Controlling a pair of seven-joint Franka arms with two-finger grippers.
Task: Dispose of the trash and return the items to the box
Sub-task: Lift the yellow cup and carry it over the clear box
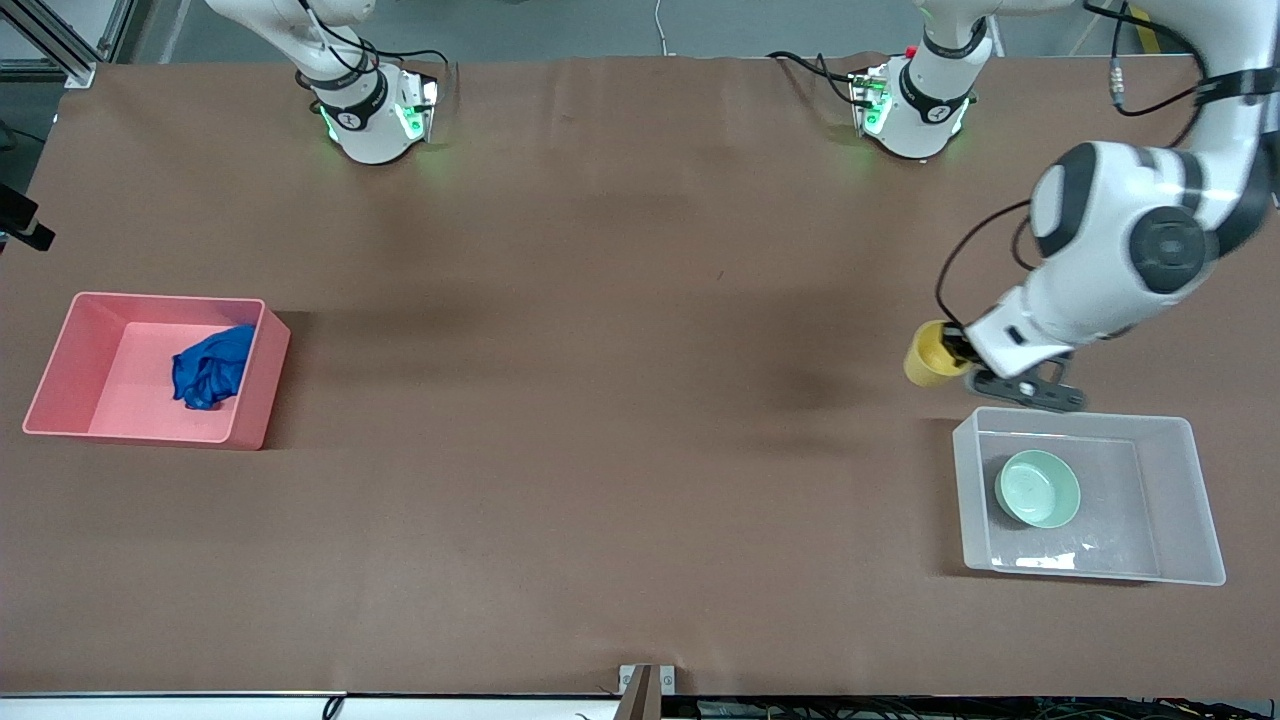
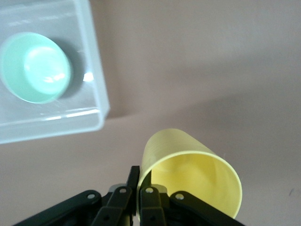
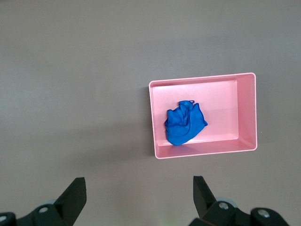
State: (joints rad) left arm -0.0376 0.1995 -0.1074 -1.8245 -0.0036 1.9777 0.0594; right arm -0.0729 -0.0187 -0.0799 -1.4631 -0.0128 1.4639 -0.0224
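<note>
My left gripper is shut on the rim of the yellow cup and holds it in the air beside the clear box, over the table. In the left wrist view the fingers pinch the cup's wall. The mint-green bowl lies in the clear box; it also shows in the left wrist view. The blue cloth wad lies in the pink bin. My right gripper is open and empty, high over the table near the pink bin; the wad shows below it.
The brown table lies between the pink bin at the right arm's end and the clear box at the left arm's end. The two arm bases stand along the table's edge farthest from the front camera.
</note>
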